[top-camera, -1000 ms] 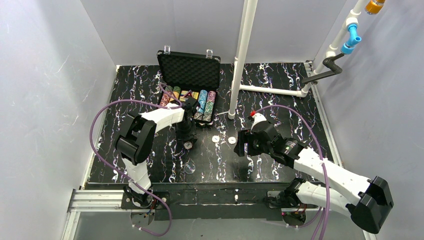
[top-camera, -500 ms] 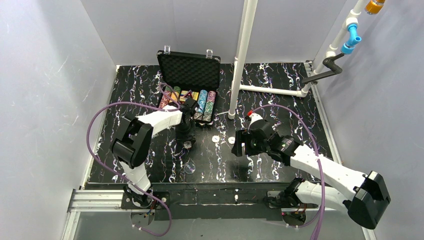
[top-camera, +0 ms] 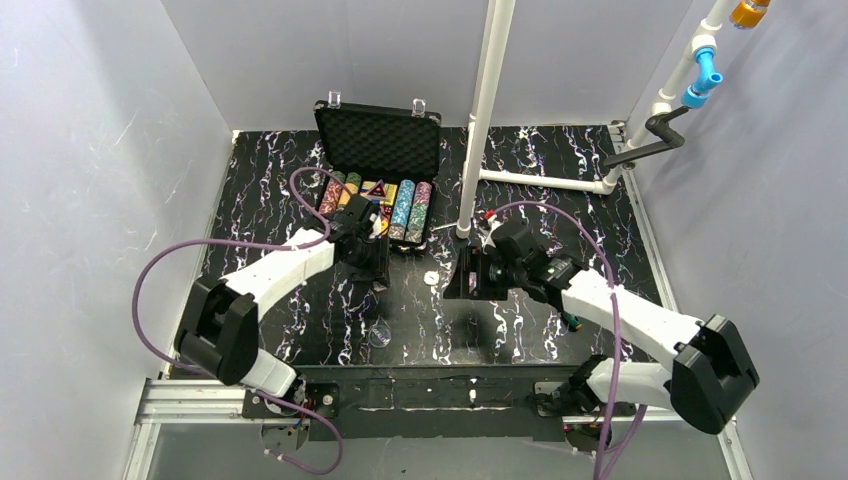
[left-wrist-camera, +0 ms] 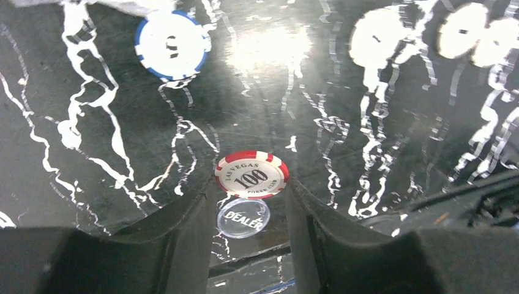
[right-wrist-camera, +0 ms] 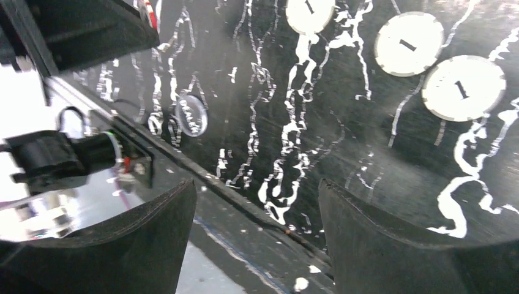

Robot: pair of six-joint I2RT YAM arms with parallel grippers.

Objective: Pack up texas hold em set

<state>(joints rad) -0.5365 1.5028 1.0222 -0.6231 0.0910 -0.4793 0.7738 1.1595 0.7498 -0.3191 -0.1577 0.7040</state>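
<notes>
1. Top view: the open black case (top-camera: 378, 145) sits at the back of the table (top-camera: 270, 200), with rows of poker chips (top-camera: 378, 205) inside. Loose pieces lie in front of it, and gathering them looks like the step in hand. The left tool (top-camera: 380, 283) points down just in front of the case. The right tool (top-camera: 460, 283) hovers beside a white chip (top-camera: 431, 277).
2. Left wrist view: its fingers, partly closed, appear to pinch a red-and-white 100 chip (left-wrist-camera: 251, 174) by its edges, above a clear dealer button (left-wrist-camera: 243, 217). The next move is probably to carry the chip into the case.
3. Right wrist view: this tool gapes wide and empty above three white chips (right-wrist-camera: 409, 43). It needs to come down on one.
4. Since a second ago, the right arm has slid left toward the white chips, and the left elbow has swung outward.
</notes>
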